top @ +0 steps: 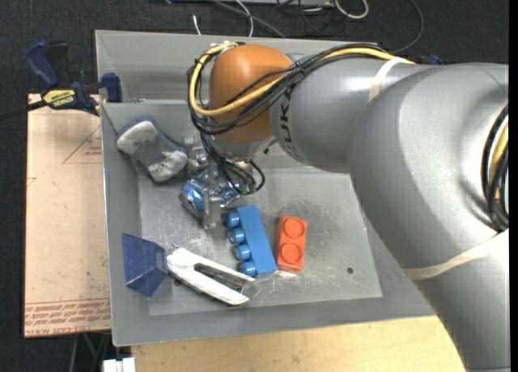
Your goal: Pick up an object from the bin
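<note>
1. A small round blue thing (193, 196), shiny on top, lies on the floor of the grey bin (340, 281), left of the bin's middle.
2. The gripper (214, 197) is low in the bin, right at that blue thing's right side – so close that touching or apart cannot be told.
3. How far the gripper is open cannot be told, nor whether it has hold of anything; its tip is a tangle of metal and dark wire.
4. Just below and right of the gripper a long blue studded brick (251, 241) lies slantwise, studs turned to the left.
5. An orange brick (291, 244) lies just beside the blue brick's right side.
6. At the blue brick's lower end lies a white flat piece (206, 275) with a dark streak along it, reaching toward the upper left.
7. A dark blue wedge (143, 264) is at the white piece's left end, in the bin's lower left.
8. A grey lumpy thing (150, 149) lies in the bin's upper left, up and left of the gripper.
9. Above the gripper sits the wrist's orange cover (243, 87), looped by yellow and black cables (197, 79) – the grey arm (388, 120) comes in from the right of the frame.
</note>
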You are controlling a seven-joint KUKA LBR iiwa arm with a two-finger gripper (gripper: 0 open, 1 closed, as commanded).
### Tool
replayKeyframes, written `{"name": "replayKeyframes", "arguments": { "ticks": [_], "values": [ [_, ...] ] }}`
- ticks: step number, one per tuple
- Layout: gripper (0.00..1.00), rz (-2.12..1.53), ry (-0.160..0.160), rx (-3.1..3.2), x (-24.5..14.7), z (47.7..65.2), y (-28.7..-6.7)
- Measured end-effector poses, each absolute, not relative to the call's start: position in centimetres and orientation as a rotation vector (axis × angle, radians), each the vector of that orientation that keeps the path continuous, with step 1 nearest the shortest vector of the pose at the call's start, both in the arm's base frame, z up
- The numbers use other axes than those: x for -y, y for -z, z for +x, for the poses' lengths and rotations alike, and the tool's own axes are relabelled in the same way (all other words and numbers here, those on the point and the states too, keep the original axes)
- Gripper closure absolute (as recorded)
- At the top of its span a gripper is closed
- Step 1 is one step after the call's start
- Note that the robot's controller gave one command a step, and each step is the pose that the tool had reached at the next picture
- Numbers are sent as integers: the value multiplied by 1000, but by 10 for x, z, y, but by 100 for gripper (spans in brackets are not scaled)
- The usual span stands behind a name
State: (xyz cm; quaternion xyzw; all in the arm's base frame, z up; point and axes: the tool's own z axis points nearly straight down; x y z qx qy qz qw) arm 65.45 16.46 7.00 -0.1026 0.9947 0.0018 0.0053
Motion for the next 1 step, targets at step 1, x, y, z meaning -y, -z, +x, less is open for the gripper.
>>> {"name": "replayKeyframes", "arguments": {
  "ticks": [1],
  "values": [
    [0,-237,-8,-3126,-163,657,-70]
  ]
}}
